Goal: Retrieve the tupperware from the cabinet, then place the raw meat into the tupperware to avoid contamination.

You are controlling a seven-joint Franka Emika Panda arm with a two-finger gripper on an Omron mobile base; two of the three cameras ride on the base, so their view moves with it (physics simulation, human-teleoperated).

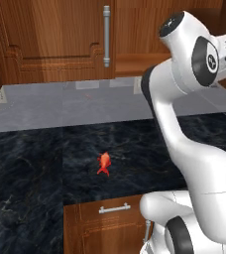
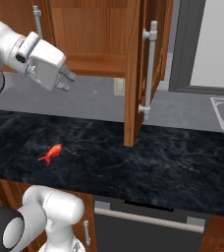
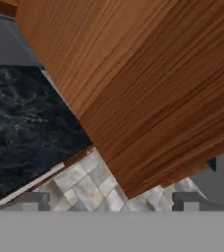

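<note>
The tupperware is not to be seen on the part of the shelf that the half-open cabinet reveals, so the step in hand is judged to be finding and fetching it. The hand, fingers spread and holding nothing, hangs in front of the opening, beside the swung-out door. To do this well, it should likely clear the door's edge, go in level above the shelf, and close only once the container sits between the fingers. The raw meat, a small orange-red fish with a forked tail, lies alone on the dark marbled desk, well apart from the hand.
</note>
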